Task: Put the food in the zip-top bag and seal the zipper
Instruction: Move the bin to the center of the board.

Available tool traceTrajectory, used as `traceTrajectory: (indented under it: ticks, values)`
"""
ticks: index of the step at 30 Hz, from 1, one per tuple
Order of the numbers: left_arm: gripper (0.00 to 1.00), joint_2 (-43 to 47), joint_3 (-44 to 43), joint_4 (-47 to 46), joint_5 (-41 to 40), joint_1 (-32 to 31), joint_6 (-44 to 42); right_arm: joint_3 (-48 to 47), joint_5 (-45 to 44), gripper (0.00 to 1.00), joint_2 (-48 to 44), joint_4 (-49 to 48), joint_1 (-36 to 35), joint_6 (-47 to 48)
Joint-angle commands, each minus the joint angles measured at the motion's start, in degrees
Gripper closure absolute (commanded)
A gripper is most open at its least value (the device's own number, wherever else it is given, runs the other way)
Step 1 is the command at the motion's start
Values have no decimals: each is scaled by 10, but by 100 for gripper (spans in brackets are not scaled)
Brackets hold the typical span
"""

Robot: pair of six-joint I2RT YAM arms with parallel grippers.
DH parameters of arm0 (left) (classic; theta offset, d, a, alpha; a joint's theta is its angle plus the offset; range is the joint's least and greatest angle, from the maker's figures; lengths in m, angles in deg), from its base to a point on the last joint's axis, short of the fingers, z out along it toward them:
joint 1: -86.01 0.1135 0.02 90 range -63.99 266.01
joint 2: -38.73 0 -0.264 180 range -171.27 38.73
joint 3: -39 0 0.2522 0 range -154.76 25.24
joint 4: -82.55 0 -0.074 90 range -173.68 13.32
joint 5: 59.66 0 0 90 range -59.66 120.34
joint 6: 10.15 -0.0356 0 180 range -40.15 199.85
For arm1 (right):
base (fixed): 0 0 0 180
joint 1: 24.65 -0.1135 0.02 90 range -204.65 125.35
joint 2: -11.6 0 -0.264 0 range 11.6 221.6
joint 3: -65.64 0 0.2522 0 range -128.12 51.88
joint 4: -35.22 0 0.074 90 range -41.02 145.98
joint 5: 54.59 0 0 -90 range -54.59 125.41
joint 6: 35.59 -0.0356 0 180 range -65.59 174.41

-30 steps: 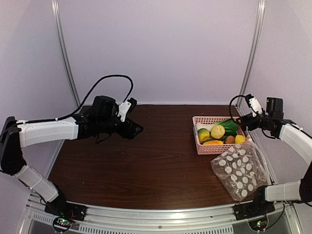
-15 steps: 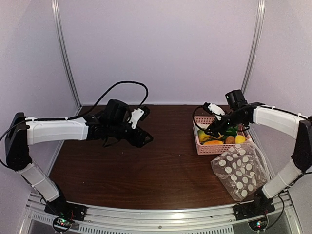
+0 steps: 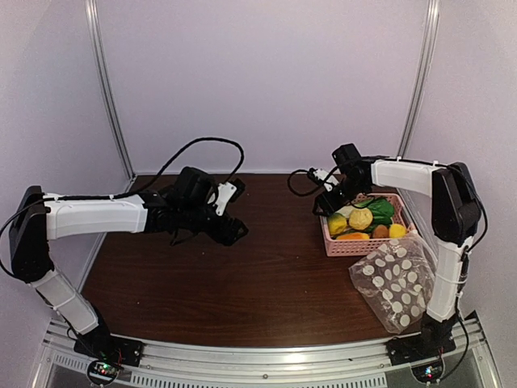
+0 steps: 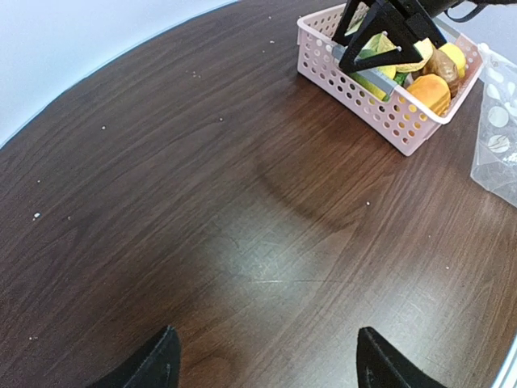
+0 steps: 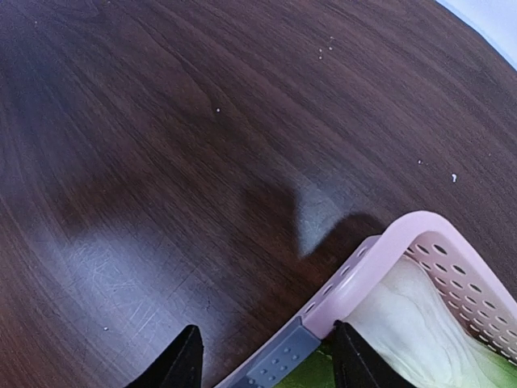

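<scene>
Nearest, the zip-top bag (image 3: 396,279) lies crumpled on the table (image 3: 266,283) at the front right, and its zipper is too faint to make out. Further in, the left gripper (image 3: 233,232) hangs released above the wood. Behind the bag, the food (image 3: 365,223) sits piled in the pink basket (image 3: 355,246), with the lower pieces partly hidden. The right gripper (image 5: 271,357) has its fingers apart, one on each side of the basket's far-left rim. Contact there is unclear.

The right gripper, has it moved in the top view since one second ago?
Yes. The right gripper went left, from beyond the far right corner of the pink basket to its far left corner.
</scene>
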Motion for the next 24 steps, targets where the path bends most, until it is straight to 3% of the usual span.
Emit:
traceTrajectory:
  ticks: [1, 8, 15, 24]
  values:
    - [24, 6, -10, -2, -17, 1, -7, -24, -19, 46, 16, 30, -18, -28]
    - [24, 23, -12, 1, -20, 2, -9, -18, -21, 59, 19, 43, -74, -15]
    - [23, 61, -13, 34, -117, 26, -3, -14, -43, 74, 7, 39, -159, 26]
    - [21, 139, 12, 16, -160, 99, 5, -124, -44, 89, 79, 70, -294, 88]
